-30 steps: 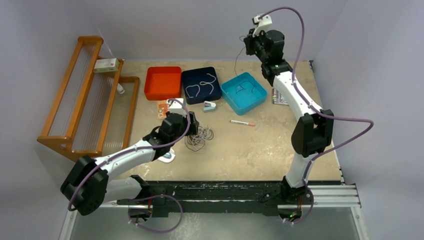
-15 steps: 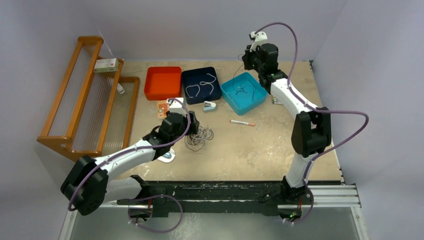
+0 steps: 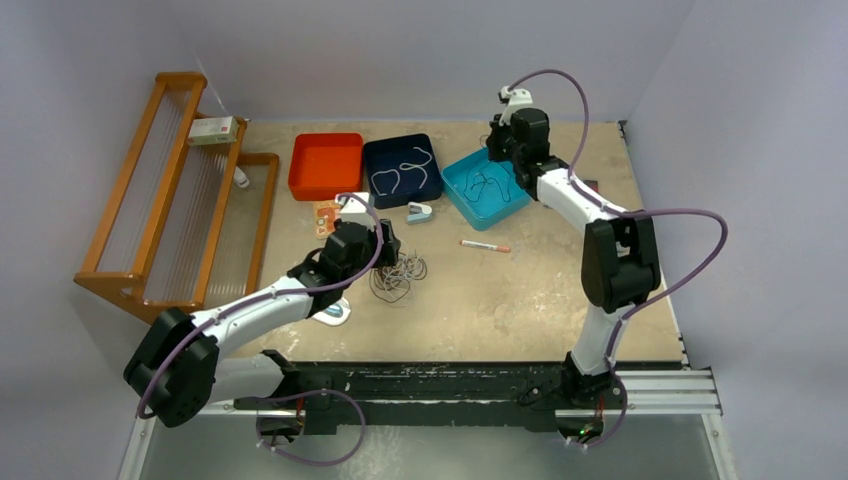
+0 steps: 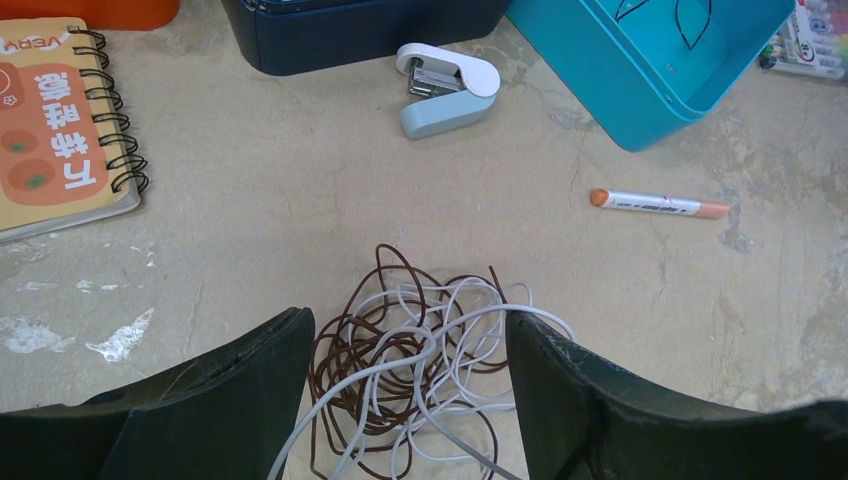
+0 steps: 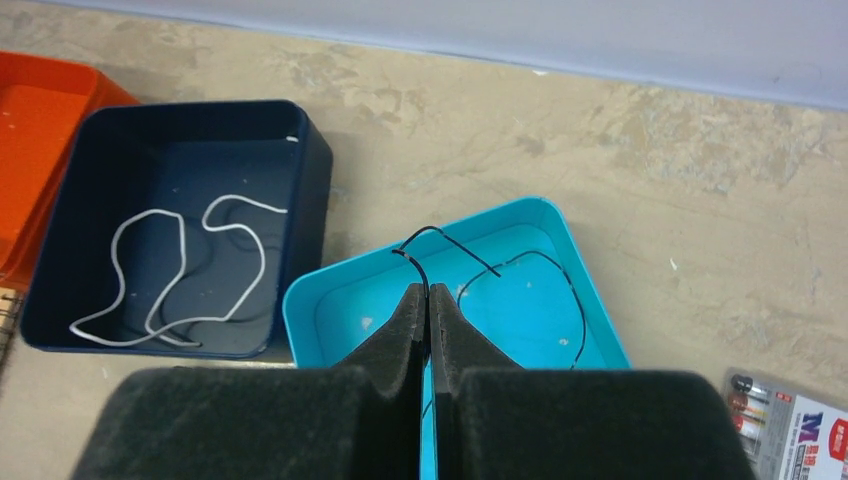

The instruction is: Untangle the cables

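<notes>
Right gripper (image 5: 428, 295), pinching the black cable (image 5: 460, 245) over the teal tray (image 5: 345, 268), may drape it across the rim. Left gripper (image 4: 408, 325) gapes above the tangle (image 4: 420, 370)

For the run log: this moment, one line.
left gripper open over brown-and-white cable tangle | right gripper shut on thin black cable over turquoise rectangular tray

The table (image 3: 520, 300) is mottled beige, against an orange tray (image 3: 325, 165), a navy tray (image 3: 402, 170) and a teal tray (image 3: 487, 187). The white cable (image 5: 260, 260) lies in navy, the black cable (image 5: 470, 251) in teal. The tangle (image 4: 420, 370) mixes dark brown and white-grey. The pen (image 4: 660, 204) is white with orange ends.
</notes>
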Action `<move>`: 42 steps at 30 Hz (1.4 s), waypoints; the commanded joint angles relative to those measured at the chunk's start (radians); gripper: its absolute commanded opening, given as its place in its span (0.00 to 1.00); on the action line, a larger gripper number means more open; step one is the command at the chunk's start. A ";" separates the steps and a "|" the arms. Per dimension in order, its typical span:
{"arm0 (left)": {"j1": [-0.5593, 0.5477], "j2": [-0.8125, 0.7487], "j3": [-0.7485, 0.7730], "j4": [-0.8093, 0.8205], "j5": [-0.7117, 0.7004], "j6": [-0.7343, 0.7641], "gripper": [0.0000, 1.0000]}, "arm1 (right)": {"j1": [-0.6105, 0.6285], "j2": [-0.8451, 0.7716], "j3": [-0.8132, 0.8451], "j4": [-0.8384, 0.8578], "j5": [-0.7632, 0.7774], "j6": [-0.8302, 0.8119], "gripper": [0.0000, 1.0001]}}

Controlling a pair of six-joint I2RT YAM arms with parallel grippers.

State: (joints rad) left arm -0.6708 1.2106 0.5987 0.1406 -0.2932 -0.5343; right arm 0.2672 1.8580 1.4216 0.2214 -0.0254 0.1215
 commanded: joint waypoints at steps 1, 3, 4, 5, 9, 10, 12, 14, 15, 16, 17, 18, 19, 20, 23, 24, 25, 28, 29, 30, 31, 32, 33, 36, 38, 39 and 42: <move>-0.003 0.004 0.044 0.029 0.006 0.005 0.70 | -0.005 0.030 -0.011 0.018 0.088 0.024 0.00; -0.002 0.006 0.045 0.028 0.008 0.006 0.70 | -0.005 0.049 -0.013 0.013 0.099 0.024 0.00; -0.003 0.007 0.048 0.027 0.007 0.006 0.70 | -0.005 0.058 -0.013 0.013 0.098 0.024 0.00; -0.003 0.007 0.050 0.025 0.007 0.004 0.70 | -0.005 0.068 -0.013 0.012 0.096 0.024 0.00; -0.003 0.011 0.058 0.016 0.009 0.004 0.70 | -0.005 0.107 -0.014 0.012 0.087 0.062 0.01; -0.002 0.012 0.060 0.015 0.011 0.004 0.70 | -0.005 0.114 -0.013 0.010 0.083 0.066 0.02; -0.002 0.011 0.063 0.011 0.011 0.004 0.70 | -0.005 0.126 -0.012 0.010 0.082 0.068 0.04; -0.002 0.015 0.065 0.011 0.011 0.004 0.70 | -0.005 0.131 -0.011 0.009 0.091 0.069 0.08; -0.003 0.016 0.065 0.010 0.010 0.004 0.70 | -0.005 0.131 -0.010 0.008 0.098 0.069 0.11; -0.003 0.017 0.065 0.010 0.011 0.002 0.70 | -0.005 0.130 -0.012 0.005 0.106 0.068 0.13; -0.003 0.017 0.066 0.011 0.013 0.002 0.70 | -0.005 0.128 -0.013 0.003 0.114 0.067 0.17; -0.002 0.019 0.067 0.011 0.014 0.002 0.70 | -0.005 0.124 -0.013 0.003 0.124 0.066 0.20; -0.002 0.020 0.068 0.012 0.016 0.002 0.70 | -0.005 0.121 -0.015 0.001 0.132 0.065 0.24; -0.002 0.021 0.067 0.011 0.016 0.002 0.70 | -0.005 0.115 -0.017 -0.001 0.141 0.062 0.28; -0.002 0.022 0.067 0.011 0.018 0.001 0.70 | -0.005 0.093 -0.026 0.000 0.164 0.057 0.34; -0.003 0.023 0.067 0.010 0.018 0.002 0.70 | -0.005 0.084 -0.031 0.002 0.171 0.057 0.36; -0.003 0.021 0.066 0.010 0.017 0.002 0.70 | -0.005 0.073 -0.035 0.004 0.178 0.056 0.38; -0.002 0.018 0.067 0.008 0.015 0.002 0.70 | -0.005 0.037 -0.050 0.010 0.198 0.056 0.43; -0.002 0.018 0.067 0.007 0.014 0.001 0.70 | -0.005 0.023 -0.058 0.016 0.202 0.057 0.45; -0.003 0.016 0.068 0.007 0.013 0.002 0.70 | -0.005 0.003 -0.068 0.026 0.205 0.057 0.47; -0.002 0.016 0.067 0.007 0.014 0.002 0.70 | -0.005 -0.015 -0.080 0.037 0.207 0.058 0.48; -0.003 0.017 0.066 0.007 0.014 0.001 0.70 | -0.005 -0.031 -0.090 0.045 0.209 0.058 0.49; -0.002 0.019 0.067 0.007 0.014 0.000 0.70 | -0.005 -0.046 -0.096 0.047 0.210 0.059 0.49; -0.002 0.022 0.067 0.010 0.017 0.000 0.70 | -0.005 -0.082 -0.112 0.049 0.215 0.059 0.50; -0.001 0.025 0.069 0.011 0.018 0.000 0.70 | -0.005 -0.103 -0.127 0.052 0.217 0.061 0.50; -0.001 0.024 0.069 0.012 0.020 -0.001 0.70 | -0.005 -0.111 -0.134 0.054 0.214 0.061 0.50; -0.003 0.023 0.069 0.011 0.020 -0.001 0.70 | -0.005 -0.132 -0.159 0.073 0.176 0.060 0.49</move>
State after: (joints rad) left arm -0.6708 1.2324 0.6209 0.1326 -0.2832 -0.5346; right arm 0.2672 1.7721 1.2961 0.2451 0.1661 0.1757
